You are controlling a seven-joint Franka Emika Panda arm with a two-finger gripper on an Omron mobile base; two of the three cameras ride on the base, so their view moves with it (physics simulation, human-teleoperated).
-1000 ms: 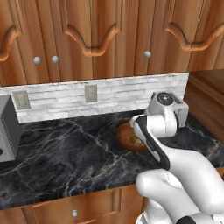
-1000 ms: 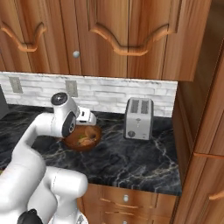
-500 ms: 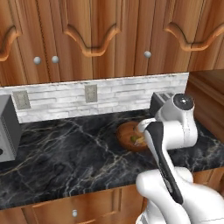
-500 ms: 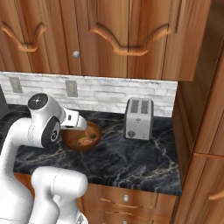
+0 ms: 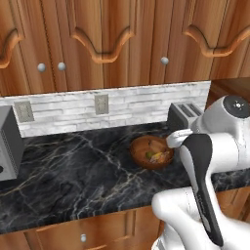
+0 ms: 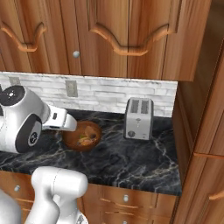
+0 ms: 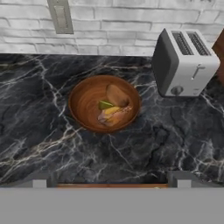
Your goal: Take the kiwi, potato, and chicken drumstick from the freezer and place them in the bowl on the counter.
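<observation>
Bowl (image 7: 105,103) of reddish-brown wood sits on the counter (image 7: 39,127), shallow and round, holding all three foods — a brown potato (image 7: 117,95) toward the wall side, a sliver of yellow-green kiwi (image 7: 105,104) beside it, and the pale orange chicken drumstick (image 7: 114,115) lying across the near side, the three touching in a small heap. In the left base view the bowl (image 5: 151,152) stands well back from the counter's front edge, with a broad stretch of bare black marble to its left, reaching to a grey appliance (image 5: 10,144) at the frame edge. To its right stands a boxy silver toaster (image 7: 183,61) with two slots, near the bowl but apart from it; beyond the toaster a wooden side wall (image 6: 199,105) closes off the worktop.

The gripper (image 7: 108,180) hangs above the counter near the bowl, its two dark fingertips (image 7: 39,181) spread wide and holding nothing.

The worktop is glossy with thin white veins. Behind it runs a pale stone-brick backsplash (image 5: 136,105) with an outlet plate (image 7: 60,16). Wooden cabinets (image 5: 112,39) with curved panel trim and small round knobs hang above, and brown drawers (image 6: 131,201) sit below.
</observation>
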